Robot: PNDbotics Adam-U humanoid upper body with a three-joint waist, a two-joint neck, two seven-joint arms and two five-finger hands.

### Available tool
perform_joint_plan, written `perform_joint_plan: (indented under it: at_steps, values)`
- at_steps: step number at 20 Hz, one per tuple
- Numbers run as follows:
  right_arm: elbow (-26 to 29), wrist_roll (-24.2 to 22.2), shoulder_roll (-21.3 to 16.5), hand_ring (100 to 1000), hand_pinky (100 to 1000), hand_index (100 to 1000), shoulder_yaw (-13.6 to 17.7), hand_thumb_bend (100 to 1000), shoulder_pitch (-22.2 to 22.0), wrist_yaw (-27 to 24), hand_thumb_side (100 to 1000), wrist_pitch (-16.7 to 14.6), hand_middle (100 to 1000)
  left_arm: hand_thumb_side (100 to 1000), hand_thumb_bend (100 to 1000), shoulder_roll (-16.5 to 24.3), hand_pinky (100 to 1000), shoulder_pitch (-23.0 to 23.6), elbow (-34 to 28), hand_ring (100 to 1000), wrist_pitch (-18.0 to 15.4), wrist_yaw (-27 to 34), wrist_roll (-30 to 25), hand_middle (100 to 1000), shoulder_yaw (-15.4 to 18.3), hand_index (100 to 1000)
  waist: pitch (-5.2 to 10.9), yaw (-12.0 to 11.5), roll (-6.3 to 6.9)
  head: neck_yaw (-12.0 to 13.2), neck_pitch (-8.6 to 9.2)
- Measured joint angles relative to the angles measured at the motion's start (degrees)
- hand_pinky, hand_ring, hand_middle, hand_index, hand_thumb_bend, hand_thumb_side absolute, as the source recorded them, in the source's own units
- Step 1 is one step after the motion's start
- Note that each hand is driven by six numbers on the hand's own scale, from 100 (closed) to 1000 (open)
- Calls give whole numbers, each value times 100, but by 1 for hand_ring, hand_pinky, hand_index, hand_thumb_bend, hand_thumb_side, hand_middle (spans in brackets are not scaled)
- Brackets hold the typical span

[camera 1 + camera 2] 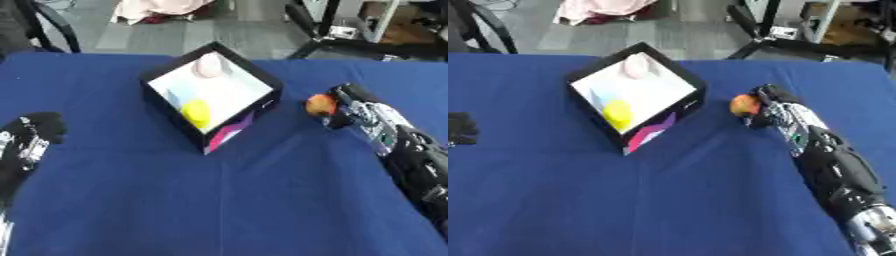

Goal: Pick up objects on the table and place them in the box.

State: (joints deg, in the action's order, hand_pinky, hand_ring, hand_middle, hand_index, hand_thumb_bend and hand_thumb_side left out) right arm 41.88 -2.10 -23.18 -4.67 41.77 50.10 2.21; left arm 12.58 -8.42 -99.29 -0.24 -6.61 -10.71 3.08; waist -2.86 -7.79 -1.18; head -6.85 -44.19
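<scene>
Right hand (343, 106) sits at about 3 o'clock from the box (175, 112), its fingers curled round a small orange-red round object (320, 105) that looks like a fruit. Whether that object rests on the blue table (219, 200) or is just lifted off it I cannot tell. Hand and fruit are near the box's right corner but apart from it.

The box is black-walled with a white floor, turned so 1 corner points toward 6 o'clock. Inside it already lie a yellow object (197, 113) near the lower corner, a pale pink one (210, 67) toward 12 o'clock, and a faint light-blue shape (172, 95) on the left side.

Left hand (39, 127) rests at 9 o'clock, well apart from the box, fingers open and empty.

By my reading the step in hand is the pick of the fruit, with the placing not yet done. The next move calls for raising it clear of the box's near wall, carrying it toward 9 o'clock over the white floor, and letting go above a bare patch so it does not roll against the yellow object.
</scene>
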Motion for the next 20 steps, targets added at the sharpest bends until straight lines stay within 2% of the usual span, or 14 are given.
perform_joint_plan:
  at_steps: [5, 9, 16, 20]
  values:
    - [130, 800, -1, 575, 715, 337, 6, 100, 0, -228, 100, 153, 316, 711, 506, 0, 685, 0, 0, 682, 0, 0, 0, 618, 0, 742, 0, 1, 0, 3, 0]
    - [569, 1093, -23, 567, 710, 329, -61, 100, 39, -641, 100, 159, 308, 714, 501, 0, 685, 0, 0, 683, 0, 0, 0, 618, 0, 742, 0, 2, 0, 6, 0]
    - [1463, 894, -23, 564, 712, 337, -357, 100, 476, -1418, 100, 191, 311, 715, 498, 0, 685, 0, 1, 685, 2, 0, -4, 619, -4, 741, 0, 2, 0, -7, 0]
    - [1589, 512, 211, 576, 722, 356, -609, 100, 902, -1590, 100, 128, 326, 715, 496, 0, 685, -1, 1, 686, 0, 1, -10, 619, -33, 741, 0, -31, 0, -40, 0]
